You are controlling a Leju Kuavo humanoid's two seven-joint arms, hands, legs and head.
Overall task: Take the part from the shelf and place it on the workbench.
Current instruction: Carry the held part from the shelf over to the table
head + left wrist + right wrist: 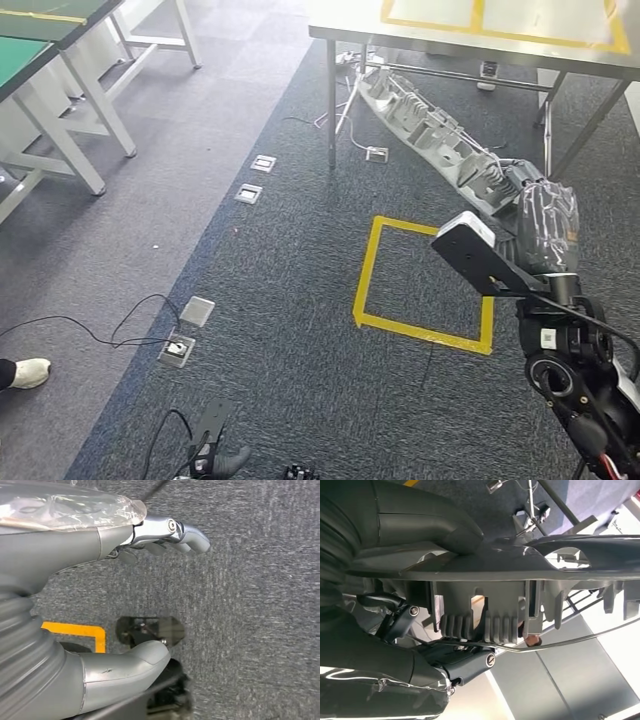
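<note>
Our right hand grips the near end of the long grey ribbed plastic part; in the right wrist view the thumb lies along one face and the fingers curl under the ribs. The part sticks out far-left, off the floor, its far end under the counter edge. Our left hand hangs over the carpet, fingers apart, holding nothing. Yellow tape square lies on the floor just left of the right hand. Far end contact with the counter leg: hard to tell.
</note>
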